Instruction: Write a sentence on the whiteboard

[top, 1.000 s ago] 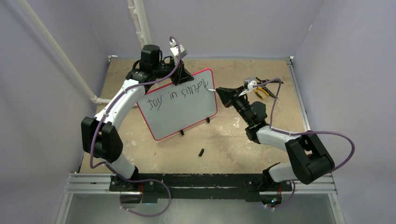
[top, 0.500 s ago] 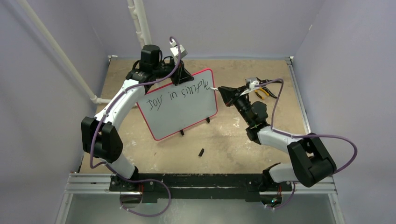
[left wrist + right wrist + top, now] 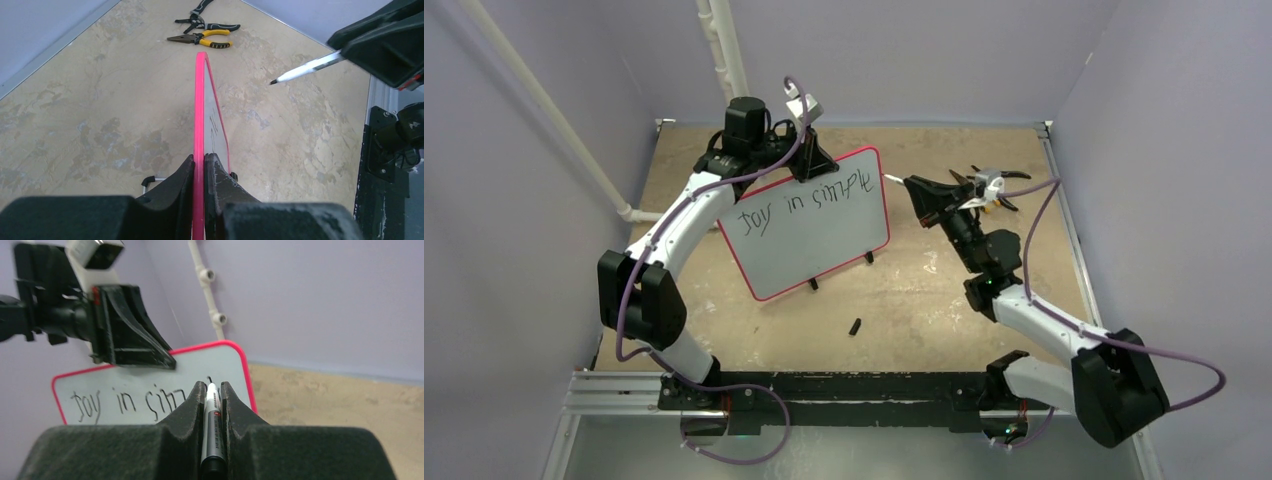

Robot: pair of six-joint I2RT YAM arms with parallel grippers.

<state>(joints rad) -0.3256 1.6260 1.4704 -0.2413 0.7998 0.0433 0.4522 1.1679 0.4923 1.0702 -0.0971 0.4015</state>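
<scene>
The whiteboard [image 3: 824,240] is stood up on the table [image 3: 924,290] on its two small black feet, a bit left of the middle. Its top edge is pinched by the left gripper [image 3: 200,162]. The two fingers are pressed against the pink rim, one on each side. The sentence [image 3: 799,200] is written in black across the top of the board. "Joy in simp" can be read, and the last letters are messy. A marker [image 3: 211,425] is squeezed tight between the fingers of the right gripper [image 3: 911,187]. Its tip is pointed at the board's top right corner and is held close to the board but not on it. Two pliers [image 3: 202,37] are laid at the far side of the table. A small black thing [image 3: 855,326] is laid in front of the board.
</scene>
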